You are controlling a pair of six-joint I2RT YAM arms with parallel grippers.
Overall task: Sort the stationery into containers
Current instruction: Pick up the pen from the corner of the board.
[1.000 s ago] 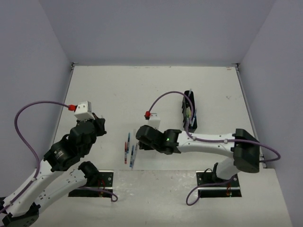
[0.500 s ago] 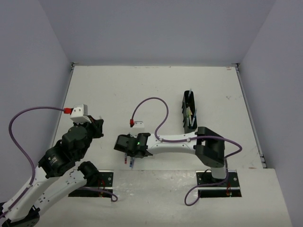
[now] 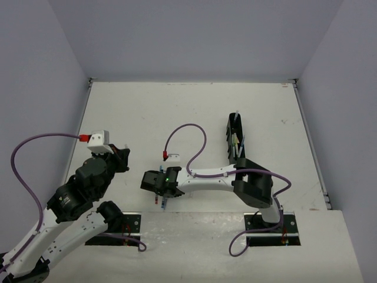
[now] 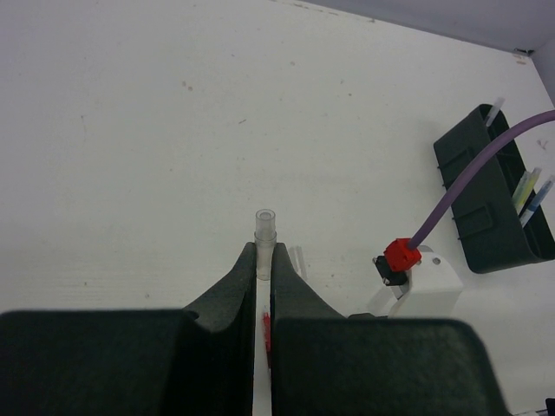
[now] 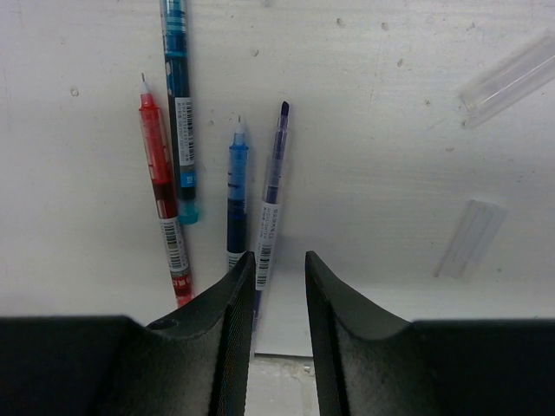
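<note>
The overhead view takes in the whole table (image 3: 177, 112); wrist views sit close above it, the left sharing the tray (image 4: 486, 227).

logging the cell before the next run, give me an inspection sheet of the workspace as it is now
surface: white table, faint specks
job's things: four pens lying on the table; black tray holding several pens
clutter: two clear caps
grippers: left gripper shut on a clear cap; right gripper open over the four pens
cables: purple cables loop off both arms
surroundings: plain walls on three sides
</note>
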